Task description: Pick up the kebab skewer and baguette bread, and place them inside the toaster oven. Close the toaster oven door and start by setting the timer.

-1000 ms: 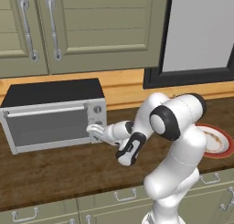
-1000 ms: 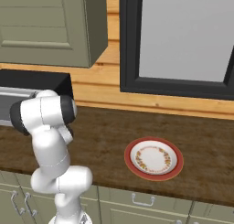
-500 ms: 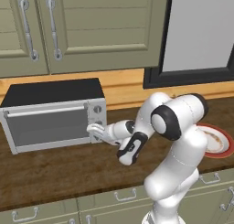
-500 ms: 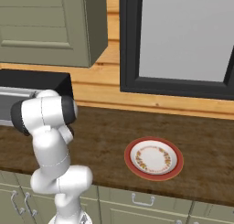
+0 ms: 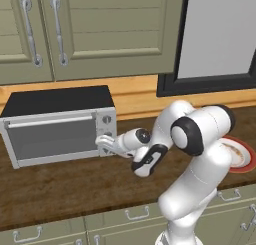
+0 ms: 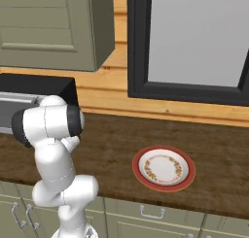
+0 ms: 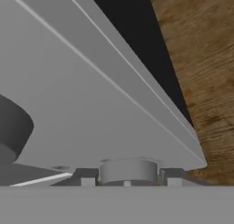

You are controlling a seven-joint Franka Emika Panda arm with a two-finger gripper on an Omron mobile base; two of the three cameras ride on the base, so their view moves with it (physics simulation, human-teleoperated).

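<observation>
Silver-grey toaster oven (image 5: 60, 126), unlabelled knobs

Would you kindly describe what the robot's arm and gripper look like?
The arm is glossy white, built of rounded tube segments with dark bands at the joints. It ends in a white gripper whose two small dark fingertips are blocky. No cables or markings are visible.

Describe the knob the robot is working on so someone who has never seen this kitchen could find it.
Start at the toaster oven, the silver box with a black top on the wooden counter under the green cupboards. Its door is shut; right of it runs a narrow panel of round knobs. The one meant is the lowest knob, with the claw at it.
</observation>
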